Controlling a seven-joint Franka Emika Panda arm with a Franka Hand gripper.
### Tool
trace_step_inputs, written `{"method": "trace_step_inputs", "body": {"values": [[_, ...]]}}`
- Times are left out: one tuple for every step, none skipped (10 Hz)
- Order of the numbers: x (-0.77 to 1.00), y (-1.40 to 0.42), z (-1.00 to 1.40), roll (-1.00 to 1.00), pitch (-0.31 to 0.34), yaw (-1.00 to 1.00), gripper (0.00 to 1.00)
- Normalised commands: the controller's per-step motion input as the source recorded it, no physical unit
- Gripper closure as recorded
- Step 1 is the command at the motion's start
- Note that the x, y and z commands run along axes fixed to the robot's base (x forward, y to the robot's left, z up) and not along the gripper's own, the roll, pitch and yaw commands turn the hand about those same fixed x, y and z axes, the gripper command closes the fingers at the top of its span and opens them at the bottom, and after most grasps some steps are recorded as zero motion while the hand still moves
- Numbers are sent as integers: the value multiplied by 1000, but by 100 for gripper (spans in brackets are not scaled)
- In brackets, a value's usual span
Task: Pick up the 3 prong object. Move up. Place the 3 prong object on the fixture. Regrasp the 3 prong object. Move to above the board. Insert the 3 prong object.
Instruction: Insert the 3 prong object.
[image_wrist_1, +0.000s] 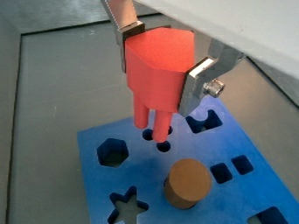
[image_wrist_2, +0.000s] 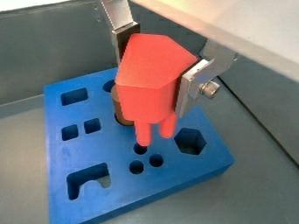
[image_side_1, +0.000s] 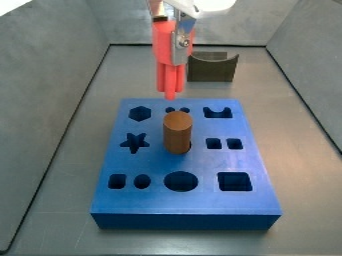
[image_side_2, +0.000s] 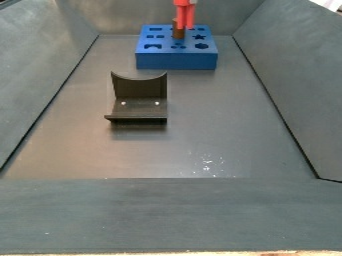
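Observation:
The red-orange 3 prong object (image_wrist_1: 158, 70) (image_wrist_2: 152, 79) hangs with its prongs pointing down, and my gripper (image_wrist_1: 163, 63) (image_wrist_2: 158, 66) is shut on its body. Silver fingers (image_wrist_1: 201, 77) press its two sides. It hovers over the blue board (image_side_1: 201, 195) (image_wrist_1: 100, 188), prong tips just above a cluster of small round holes (image_wrist_2: 142, 157) near the board's far edge. In both side views the object (image_side_1: 171, 50) (image_side_2: 181, 15) stands upright over the board (image_side_2: 201, 62). The dark fixture (image_side_1: 211, 67) (image_side_2: 138, 98) stands on the floor, apart from the board.
A brown cylinder (image_side_1: 178, 133) (image_wrist_1: 186, 185) stands upright in a hole at the board's middle, close beside the prongs. Star, hexagon, square and round cut-outs cover the board. Grey bin walls (image_side_1: 60, 110) slope up on all sides.

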Motion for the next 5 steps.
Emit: {"method": "trace_step_inputs", "body": {"values": [[0,49,-66,0,0,-169,100],[174,126,-306,3,0,-420,100],[180,89,-317,0,-44,-114,100],[160,0,-371,0,-139,0,100],[354,0,-431,17,-179,26,100]]}}
